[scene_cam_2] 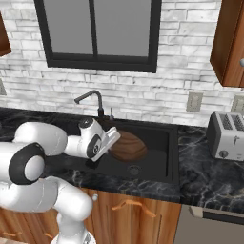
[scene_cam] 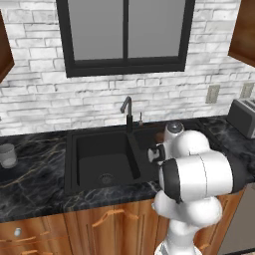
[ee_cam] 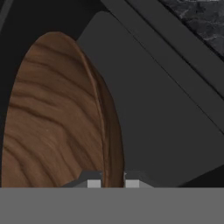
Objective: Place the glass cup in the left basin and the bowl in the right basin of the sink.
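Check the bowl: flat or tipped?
Tipped: the bowl stands nearly on edge over the right basin, its rim between the pincer tips.

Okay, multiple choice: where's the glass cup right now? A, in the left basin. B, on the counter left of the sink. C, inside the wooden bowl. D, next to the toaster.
B: the glass cup stands upright on the dark counter left of the sink, while the gripper pinches the bowl by its rim.
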You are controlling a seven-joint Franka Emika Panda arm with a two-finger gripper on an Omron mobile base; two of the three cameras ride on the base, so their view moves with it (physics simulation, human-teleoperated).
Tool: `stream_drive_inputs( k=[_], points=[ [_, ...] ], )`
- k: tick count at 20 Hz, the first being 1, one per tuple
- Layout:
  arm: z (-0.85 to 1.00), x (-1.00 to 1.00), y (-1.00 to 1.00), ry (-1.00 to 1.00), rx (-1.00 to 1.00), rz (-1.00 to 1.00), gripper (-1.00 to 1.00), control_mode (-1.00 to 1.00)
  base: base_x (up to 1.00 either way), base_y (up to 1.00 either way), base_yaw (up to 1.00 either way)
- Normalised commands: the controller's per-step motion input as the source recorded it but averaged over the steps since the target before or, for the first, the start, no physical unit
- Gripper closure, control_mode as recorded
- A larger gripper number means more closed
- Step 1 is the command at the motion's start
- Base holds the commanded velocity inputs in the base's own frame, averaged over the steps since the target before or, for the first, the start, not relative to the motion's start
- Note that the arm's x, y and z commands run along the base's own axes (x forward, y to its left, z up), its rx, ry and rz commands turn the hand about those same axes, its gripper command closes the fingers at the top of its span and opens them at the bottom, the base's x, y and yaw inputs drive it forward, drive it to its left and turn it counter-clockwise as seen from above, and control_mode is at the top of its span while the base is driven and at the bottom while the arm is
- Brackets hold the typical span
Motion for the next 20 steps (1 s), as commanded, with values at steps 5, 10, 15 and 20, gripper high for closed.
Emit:
stream_drive_inputs(
  k=[5, 10, 15, 20],
  points=[
    [-0.33, 0.30, -0.24, 0.00, 0.00, -0.04, 1.00, -1.00, 0.00, 0.00, 0.00],
    [-0.36, 0.31, -0.20, 0.00, 0.00, -0.04, 1.00, -1.00, 0.00, 0.00, 0.00],
    [-0.30, 0.32, -0.20, 0.00, 0.00, -0.03, 1.00, -1.00, 0.00, 0.00, 0.00],
    [-0.30, 0.29, -0.19, 0.00, 0.00, -0.03, 1.00, -1.00, 0.00, 0.00, 0.00]
  ],
)
